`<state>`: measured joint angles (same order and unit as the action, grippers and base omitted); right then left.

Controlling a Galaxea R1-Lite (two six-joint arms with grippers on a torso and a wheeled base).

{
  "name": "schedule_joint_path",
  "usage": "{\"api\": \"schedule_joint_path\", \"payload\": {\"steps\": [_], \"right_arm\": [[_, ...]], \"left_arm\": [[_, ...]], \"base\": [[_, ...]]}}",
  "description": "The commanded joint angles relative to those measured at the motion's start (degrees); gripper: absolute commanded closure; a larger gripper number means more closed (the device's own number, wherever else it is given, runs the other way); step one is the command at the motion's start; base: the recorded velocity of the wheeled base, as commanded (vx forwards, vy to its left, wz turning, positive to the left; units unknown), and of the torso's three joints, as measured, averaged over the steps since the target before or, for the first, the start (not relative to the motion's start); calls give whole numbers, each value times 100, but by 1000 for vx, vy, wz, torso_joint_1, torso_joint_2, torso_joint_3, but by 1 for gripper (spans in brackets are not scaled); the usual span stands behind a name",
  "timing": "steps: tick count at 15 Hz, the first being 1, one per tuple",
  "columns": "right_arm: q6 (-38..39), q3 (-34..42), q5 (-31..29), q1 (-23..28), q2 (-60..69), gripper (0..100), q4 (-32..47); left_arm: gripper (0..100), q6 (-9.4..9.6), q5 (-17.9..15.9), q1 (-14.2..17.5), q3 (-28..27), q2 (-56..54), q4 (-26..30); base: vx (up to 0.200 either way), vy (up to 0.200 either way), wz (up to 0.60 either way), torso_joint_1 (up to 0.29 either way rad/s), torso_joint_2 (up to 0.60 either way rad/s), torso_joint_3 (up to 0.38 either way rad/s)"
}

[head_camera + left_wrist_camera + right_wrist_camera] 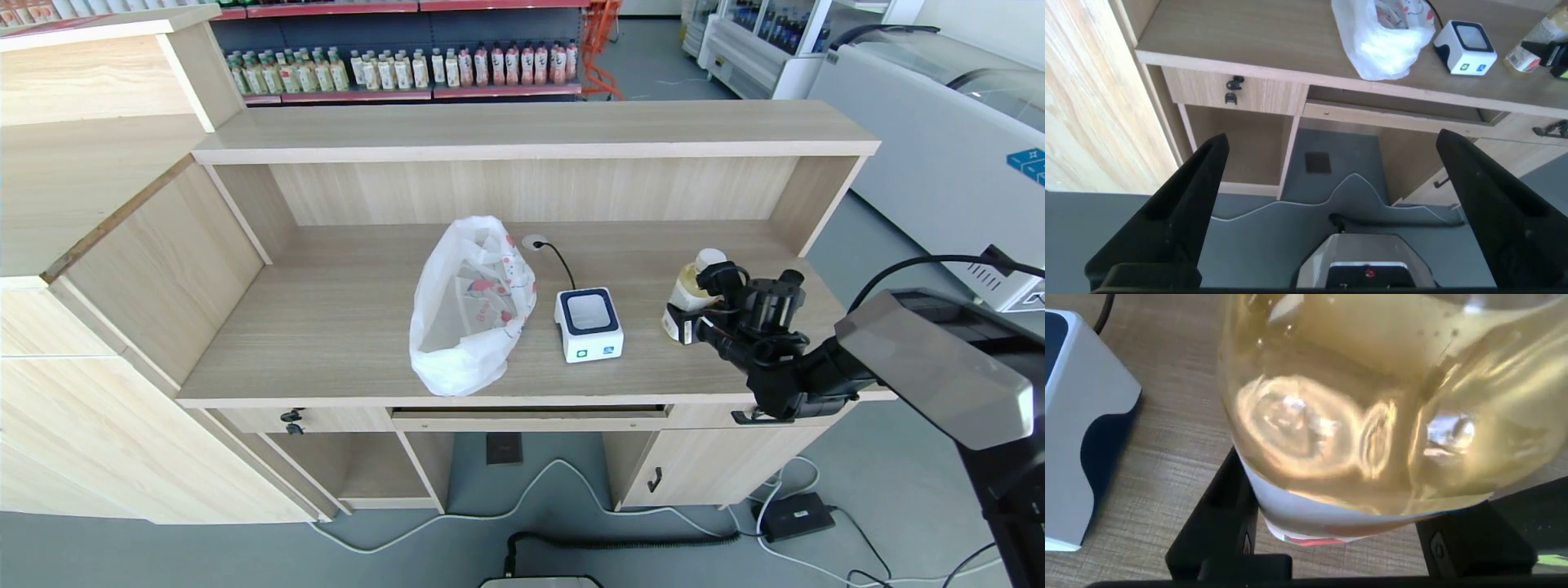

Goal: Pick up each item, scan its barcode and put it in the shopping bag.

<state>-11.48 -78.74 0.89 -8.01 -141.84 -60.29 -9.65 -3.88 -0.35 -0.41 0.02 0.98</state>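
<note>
Right gripper [709, 314] was clamped on the bottle [692, 292] of pale yellow drink, black fingers [1221, 531] pressed to either side of its lower body, holding it tilted at the right end of the counter [343, 327], near the scanner [588, 322]. Left gripper [1331, 204] hung high before the counter, jaws spread wide and empty. The shopping bag [469, 306] sat just left of the scanner.
</note>
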Motion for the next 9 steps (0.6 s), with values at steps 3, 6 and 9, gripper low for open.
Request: {"api": "schedule_joint_path", "payload": {"steps": [3, 6, 9], "right_arm": [[-3, -19, 175, 45, 200, 100, -17], [32, 43, 315, 54, 473, 100, -35], [129, 236, 342, 107, 728, 100, -26]], "left_arm": [[0, -1, 1, 0, -2, -2, -1], [0, -1, -8, 0, -2, -2, -1], [0, -1, -8, 0, -2, -2, -1]], "base": [[0, 0, 0, 0, 0, 0], [0, 0, 0, 0, 0, 0], [0, 0, 0, 0, 0, 0]]}}
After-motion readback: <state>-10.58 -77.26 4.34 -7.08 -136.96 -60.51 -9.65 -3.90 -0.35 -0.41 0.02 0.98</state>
